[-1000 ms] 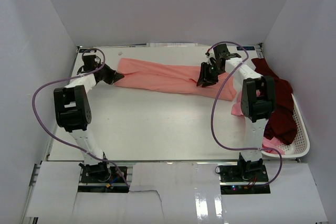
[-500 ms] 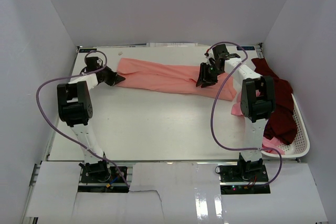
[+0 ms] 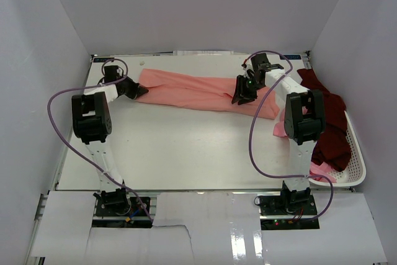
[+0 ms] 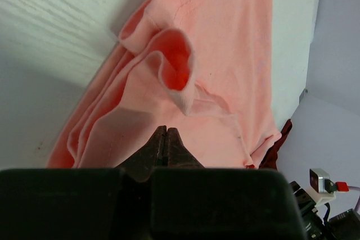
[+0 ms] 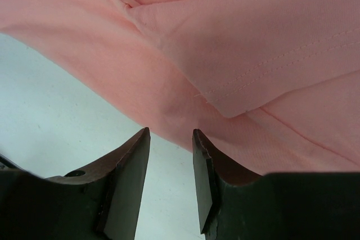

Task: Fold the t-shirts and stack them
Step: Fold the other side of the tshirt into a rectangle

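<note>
Pressed flat together, left gripper (image 4: pixel 166 137) is empty, just over the 9 o'clock end of the salmon-pink t-shirt (image 3: pixel 192 91). Part-open and holding nothing, right gripper (image 5: pixel 171 155) hangs over its 6 o'clock edge. The shirt is rumpled into a long band at the table's (image 3: pixel 186 147) 12 o'clock.

White-and-black arms (image 3: pixel 91 119); looping purple cables (image 3: pixel 250 141)

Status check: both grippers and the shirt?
Left gripper shut and empty over salmon shirt, left end. Right gripper open over its hem. Shirt lies stretched lengthwise. Nothing blocking.
</note>
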Controlling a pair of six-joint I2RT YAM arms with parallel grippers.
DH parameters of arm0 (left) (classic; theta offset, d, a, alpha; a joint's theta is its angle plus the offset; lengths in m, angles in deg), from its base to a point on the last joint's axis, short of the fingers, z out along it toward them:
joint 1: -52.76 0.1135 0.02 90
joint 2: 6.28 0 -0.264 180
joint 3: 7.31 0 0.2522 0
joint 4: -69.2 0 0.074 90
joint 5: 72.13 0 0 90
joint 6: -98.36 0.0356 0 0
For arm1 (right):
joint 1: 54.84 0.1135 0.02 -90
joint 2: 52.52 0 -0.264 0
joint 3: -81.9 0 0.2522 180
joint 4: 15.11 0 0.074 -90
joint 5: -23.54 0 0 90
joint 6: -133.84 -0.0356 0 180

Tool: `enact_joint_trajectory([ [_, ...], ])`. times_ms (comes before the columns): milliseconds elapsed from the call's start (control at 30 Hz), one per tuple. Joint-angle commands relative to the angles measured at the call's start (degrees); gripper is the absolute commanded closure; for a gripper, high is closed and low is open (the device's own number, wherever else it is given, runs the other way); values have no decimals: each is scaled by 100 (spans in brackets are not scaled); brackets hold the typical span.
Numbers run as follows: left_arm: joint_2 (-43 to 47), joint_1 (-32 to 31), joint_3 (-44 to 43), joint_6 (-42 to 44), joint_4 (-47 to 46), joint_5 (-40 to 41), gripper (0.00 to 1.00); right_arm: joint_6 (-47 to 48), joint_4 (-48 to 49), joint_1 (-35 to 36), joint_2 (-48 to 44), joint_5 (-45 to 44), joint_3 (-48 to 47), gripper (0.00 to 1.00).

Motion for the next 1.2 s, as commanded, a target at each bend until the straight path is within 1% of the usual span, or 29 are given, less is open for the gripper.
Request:
enact_joint_trajectory([
  [0,-41,-39,-423,-40,-42,130,100,95,-63,43,-290,21,-64,57],
  [367,-454,-57,-1057,-128,37,200,100,122,-124,34,-263,-5,-187,57],
  [833,-1394,-48,-2120,-110,98,191,100,183,-317,34,-447,-40,-371,57],
  [933,-1307,-31,-2270,-49,160,261,100,236,-300,43,-605,-119,-319,55],
  [1167,-561,-30,-2252,118,590,358,99,447,-300,113,-799,-549,-82,52],
])
